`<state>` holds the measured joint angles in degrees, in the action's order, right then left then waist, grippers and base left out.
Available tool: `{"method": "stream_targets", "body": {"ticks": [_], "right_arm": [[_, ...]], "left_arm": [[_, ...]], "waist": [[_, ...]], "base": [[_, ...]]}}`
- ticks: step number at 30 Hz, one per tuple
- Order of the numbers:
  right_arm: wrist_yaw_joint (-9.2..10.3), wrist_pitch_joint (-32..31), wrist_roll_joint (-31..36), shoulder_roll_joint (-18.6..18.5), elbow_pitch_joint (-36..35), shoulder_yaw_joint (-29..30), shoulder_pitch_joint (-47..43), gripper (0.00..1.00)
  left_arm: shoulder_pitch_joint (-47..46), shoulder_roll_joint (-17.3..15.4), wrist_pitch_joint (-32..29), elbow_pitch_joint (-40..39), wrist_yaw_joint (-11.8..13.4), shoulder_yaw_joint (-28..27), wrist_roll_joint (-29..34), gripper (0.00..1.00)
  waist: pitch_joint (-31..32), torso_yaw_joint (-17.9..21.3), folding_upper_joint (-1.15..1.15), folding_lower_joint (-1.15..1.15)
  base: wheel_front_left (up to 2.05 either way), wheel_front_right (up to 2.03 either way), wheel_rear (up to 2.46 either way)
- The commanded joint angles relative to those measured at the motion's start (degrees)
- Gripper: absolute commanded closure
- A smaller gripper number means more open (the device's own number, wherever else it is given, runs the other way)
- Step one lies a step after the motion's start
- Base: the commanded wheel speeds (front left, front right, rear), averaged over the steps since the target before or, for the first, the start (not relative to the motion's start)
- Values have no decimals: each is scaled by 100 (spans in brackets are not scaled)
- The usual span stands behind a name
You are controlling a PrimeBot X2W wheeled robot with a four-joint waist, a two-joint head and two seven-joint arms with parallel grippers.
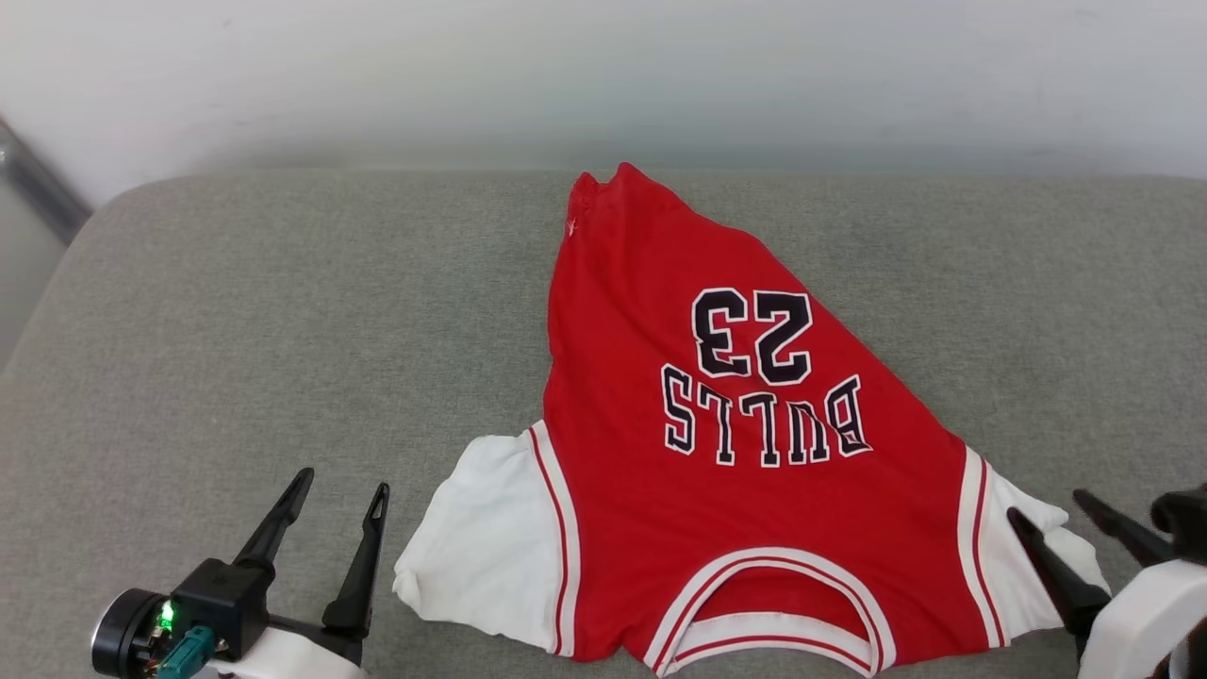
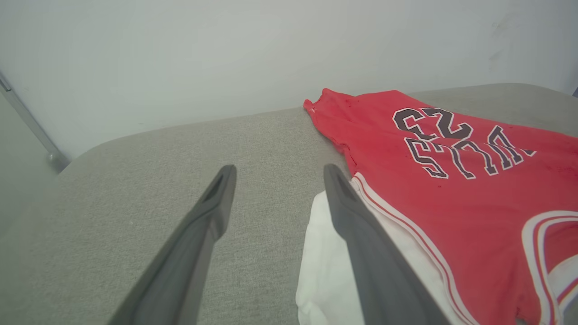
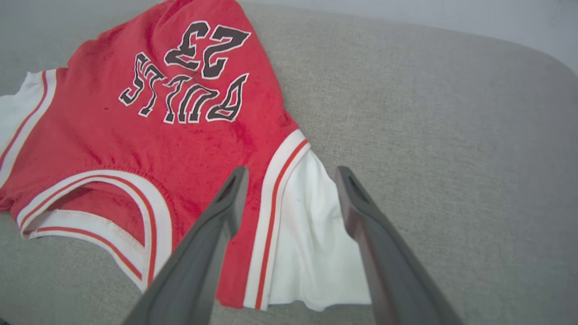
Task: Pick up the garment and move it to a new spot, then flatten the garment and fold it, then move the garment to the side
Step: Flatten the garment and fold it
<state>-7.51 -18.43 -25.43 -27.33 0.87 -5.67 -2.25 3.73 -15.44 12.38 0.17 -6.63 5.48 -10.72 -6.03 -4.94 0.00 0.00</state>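
The jersey [image 1: 745, 424] lies on the grey surface [image 1: 236, 330] with its neck at 6 o'clock, so a sleeve [image 1: 481, 538] is near each hand; the left hand [image 1: 342, 481] at 8 o'clock and right hand [image 1: 1047, 505] at 4 o'clock hold nothing, fingers [image 1: 363, 556] apart, likely to flatten it.

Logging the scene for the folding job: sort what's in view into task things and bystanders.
Belongs to the job:
garment
left fingers, open
right fingers, open

Just there:
grey padded surface
white wall
metal bar, far left
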Motion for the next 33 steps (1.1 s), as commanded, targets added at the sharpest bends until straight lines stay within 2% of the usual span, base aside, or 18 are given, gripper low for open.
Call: {"method": "stream_targets", "body": {"ticks": [1,5,6,11,16,19,24,32,33], "right_arm": [[6,396,-35,41,-296,174,-183,0],[3,1303,124,249,-742,563,-354,0],[4,2026,368,479,-871,848,-422,0],[3,2556,594,795,-841,863,-424,0],[4,2787,774,931,-790,686,-276,0],[4,2863,818,974,-734,620,-232,0],[4,2933,875,986,-664,544,-126,0],[4,3021,895,967,-501,478,-36,0],[4,3017,907,961,-485,473,-32,0]], "left_arm": [[108,-113,-173,-138,-38,-14,-144,0],[322,-326,-696,-372,-41,20,-348,0],[483,-436,-1341,-496,-58,119,-592,0],[553,-618,-2524,-718,-16,173,-1037,0],[446,-841,-3523,-774,190,224,-974,0],[366,-861,-3870,-732,323,242,-948,0],[261,-916,-4168,-566,380,273,-926,0],[222,-907,-4250,-6,451,309,-948,0],[218,-897,-4273,107,440,339,-957,16]], "waist": [[9,91,0,0],[12,185,0,0],[10,255,0,0],[-68,395,0,0],[-239,587,0,0],[-371,689,0,0],[-535,815,0,0],[-706,923,0,0],[-715,928,0,0]], "base": [[0,0,0],[0,0,0],[0,0,0],[0,0,0],[0,0,0],[0,0,0],[0,0,0],[0,0,0],[0,0,0]]}}
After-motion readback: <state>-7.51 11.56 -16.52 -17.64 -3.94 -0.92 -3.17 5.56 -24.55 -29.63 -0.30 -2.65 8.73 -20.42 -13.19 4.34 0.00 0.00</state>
